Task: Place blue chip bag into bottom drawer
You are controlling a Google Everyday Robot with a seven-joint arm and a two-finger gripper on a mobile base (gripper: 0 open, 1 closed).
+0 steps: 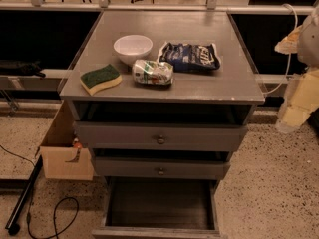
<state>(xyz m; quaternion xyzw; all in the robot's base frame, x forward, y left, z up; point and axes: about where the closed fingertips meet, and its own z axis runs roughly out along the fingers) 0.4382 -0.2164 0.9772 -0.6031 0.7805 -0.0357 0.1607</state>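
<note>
The blue chip bag (190, 57) lies flat on the grey cabinet top (219, 86), right of the middle, just right of the white bowl (132, 48). The bottom drawer (159, 204) is pulled open at the foot of the cabinet, and its dark inside holds nothing that I can see. My gripper (291, 114) hangs at the right edge of the view, beyond the cabinet's right side and higher than its top. It is well apart from the bag and holds nothing that I can see.
A green-and-white shiny packet (153, 72) lies in front of the bag. A green-and-yellow sponge (100, 78) sits at the front left. The two upper drawers (160, 137) with round knobs stand slightly open. A cardboard box (65, 158) and a black cable (50, 218) lie on the floor to the left.
</note>
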